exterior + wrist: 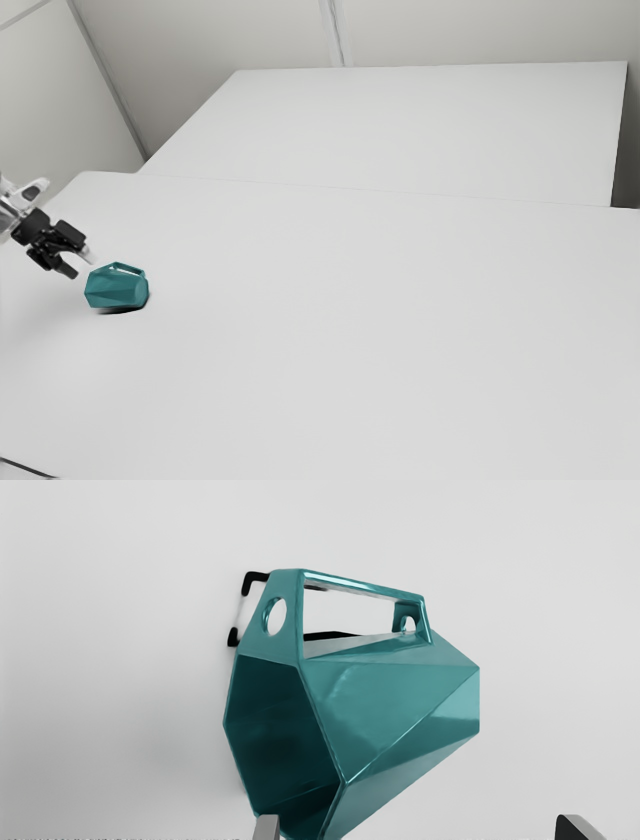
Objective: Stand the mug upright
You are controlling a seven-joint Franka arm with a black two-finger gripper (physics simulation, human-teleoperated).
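1. As seen in the exterior view, the tool is at the exterior view's left, near the mug, with the arm extending behind it to the picture edge.
2. Mug position: lying on its side on the worktop, handle on the upper side in the exterior view.
3. Tool state: fingers apart, not clamped on the mug. The wrist view gives the width of the gap, with one fingertip overlapping the mug's rim in the picture and the other beside the mug, past its base end. Contact at the rim cannot be determined.
4. Wrist view detail: the mouth is open to the camera, exposing the dark interior; the teal body is faceted and narrows toward the base. The handle is angular, with a round hole in its mouth-end web.
5. Surface: worktop plain, white and smooth. Black shadow lies beside the handle and below the mug.
6. Room: a second white surface adjoins the worktop's far side. Pale walls stand beyond, with a vertical strip on the rear one.
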